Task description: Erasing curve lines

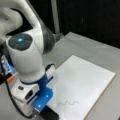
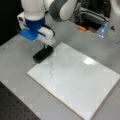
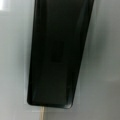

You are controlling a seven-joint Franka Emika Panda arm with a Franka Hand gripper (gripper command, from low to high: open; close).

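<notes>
Pincer (image 2: 45,46): item one, hanging below the arm's blue-and-white wrist at a front view's upper left, open just above the eraser (image 2: 43,54). We judge the pincer is over the block's top but not yet gripping it. The eraser, a black rectangular block, rests at the board's corner edge; in the wrist view it fills most of the picture (image 3: 58,55).

Curve lines (image 2: 51,69): one thin grey wavy stroke, intact, just beside the eraser but apart from it; seen also in a front view (image 1: 68,102) near the board's lower edge. We judge that no erasing shows yet.

Board: white, flat on the grey surface (image 2: 17,50).

Containers: we see none to list in any view.
</notes>
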